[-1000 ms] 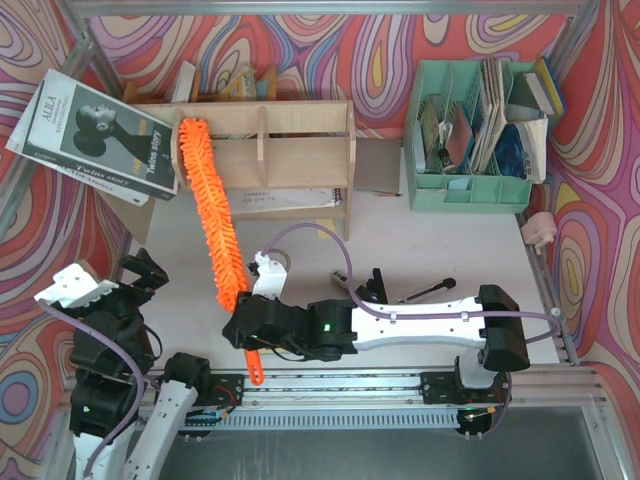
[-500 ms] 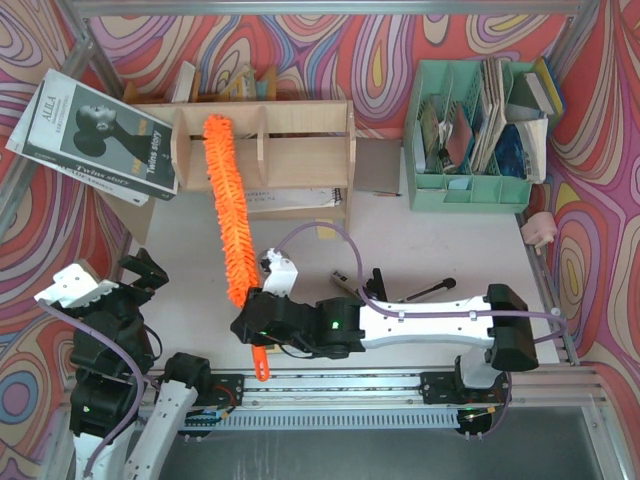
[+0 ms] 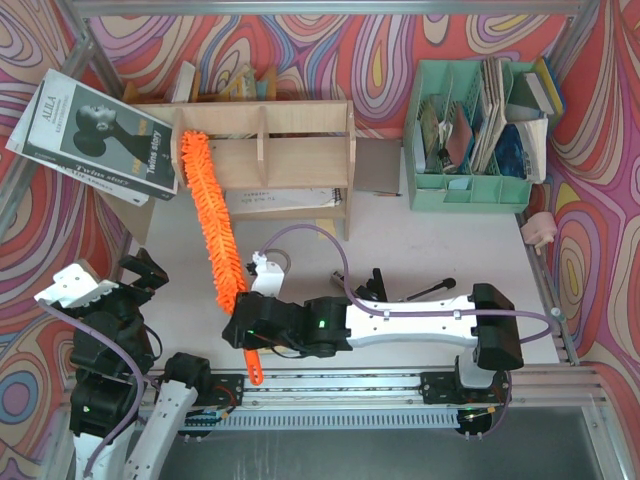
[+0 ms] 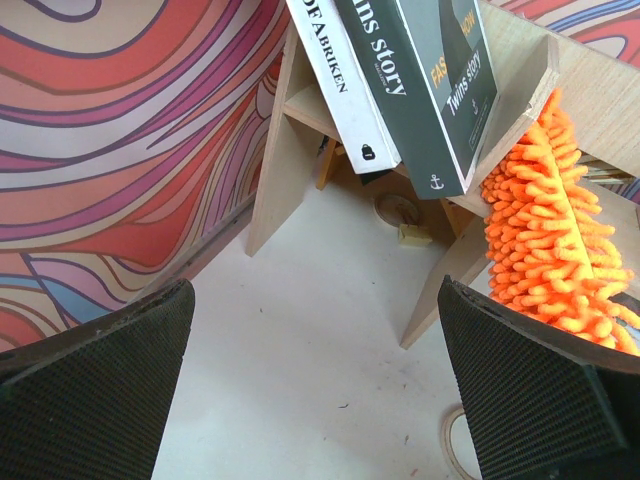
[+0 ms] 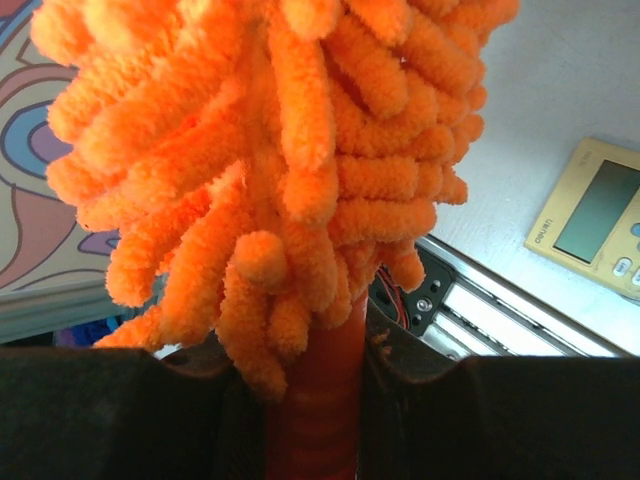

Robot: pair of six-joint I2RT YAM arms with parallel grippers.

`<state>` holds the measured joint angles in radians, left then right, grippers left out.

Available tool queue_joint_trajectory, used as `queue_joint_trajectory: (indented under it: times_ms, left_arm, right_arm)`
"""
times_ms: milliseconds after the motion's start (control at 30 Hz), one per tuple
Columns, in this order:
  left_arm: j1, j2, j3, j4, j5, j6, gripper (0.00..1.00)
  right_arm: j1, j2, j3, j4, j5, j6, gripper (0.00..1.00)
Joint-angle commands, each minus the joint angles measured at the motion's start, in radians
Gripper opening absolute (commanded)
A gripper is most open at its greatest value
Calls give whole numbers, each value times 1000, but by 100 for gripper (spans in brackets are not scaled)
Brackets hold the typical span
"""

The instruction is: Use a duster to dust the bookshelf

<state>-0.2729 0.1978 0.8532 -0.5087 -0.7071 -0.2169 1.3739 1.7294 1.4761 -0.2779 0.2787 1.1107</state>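
Note:
The plywood bookshelf (image 3: 300,155) stands at the back left of the table. The orange duster (image 3: 212,220) lies slanted from the near middle up to the shelf. Its fluffy tip touches the shelf's left end, at the left compartment. My right gripper (image 3: 245,328) is shut on the duster's thin orange handle just below the head. The right wrist view shows the pads clamped on the handle (image 5: 315,400) under the fluffy head (image 5: 270,150). My left gripper (image 3: 145,272) is open and empty at the near left. Its wrist view (image 4: 315,390) shows the shelf's left legs (image 4: 275,150) and the duster head (image 4: 550,230).
A dark book (image 3: 95,135) leans over the shelf's left end. A notebook (image 3: 285,197) lies under the shelf. A mint-green file organiser (image 3: 470,130) stands at the back right. A black tool (image 3: 428,290) lies near the right arm. A calculator (image 5: 595,215) lies nearby.
The duster's tip swung right within the left compartment, then back left to the shelf's left end. The right arm shifted with it. The left arm has not moved.

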Motion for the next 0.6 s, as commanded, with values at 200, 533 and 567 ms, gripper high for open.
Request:
queue_joint_trajectory:
  times_ms: [200,533,567]
  left_arm:
    - [6,7,15,-4,4,0,98]
    - [6,9,15,-4,2,0,98]
    - [6,11,14,-4,1,0,98]
  right_arm:
    - [-24,-71,-32,83,6,-39,0]
    - [-12,-136,-125,222,28,-87,0]
    - [-12,-132,-127,223,28,-83,0]
